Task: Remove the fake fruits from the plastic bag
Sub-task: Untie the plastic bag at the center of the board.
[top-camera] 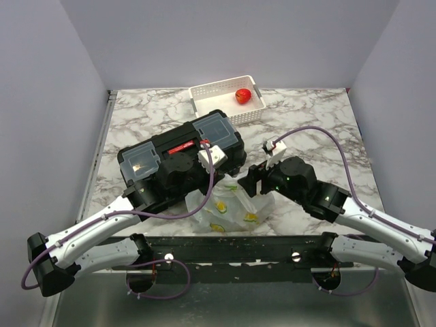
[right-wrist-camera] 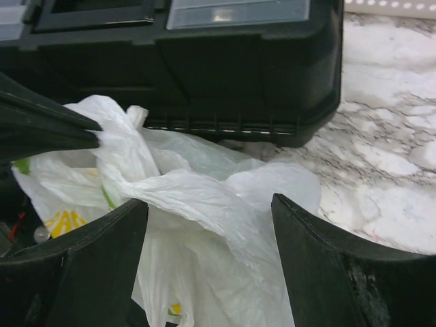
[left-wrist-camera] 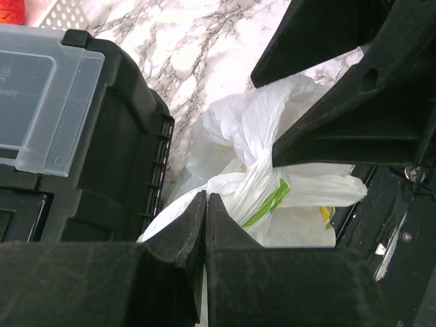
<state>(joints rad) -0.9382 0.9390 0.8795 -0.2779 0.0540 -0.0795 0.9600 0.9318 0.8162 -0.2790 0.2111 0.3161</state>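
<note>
Left claw (left-wrist-camera: pixel 206 218): shut tight on the bag (top-camera: pixel 228 208).
Right claw (right-wrist-camera: pixel 209 204): wide, holding nothing.
Bag: its bunched top sits right between right claw's fingers.

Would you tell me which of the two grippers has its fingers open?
The right gripper: its fingers stand apart around a fold of the plastic bag, while the left gripper has its fingers shut, pinching the bag.

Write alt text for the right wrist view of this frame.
The right gripper stands open astride a twisted fold of the white plastic bag, which the shut left gripper pinches from the left. A black toolbox stands just behind the bag on the marble table.
</note>
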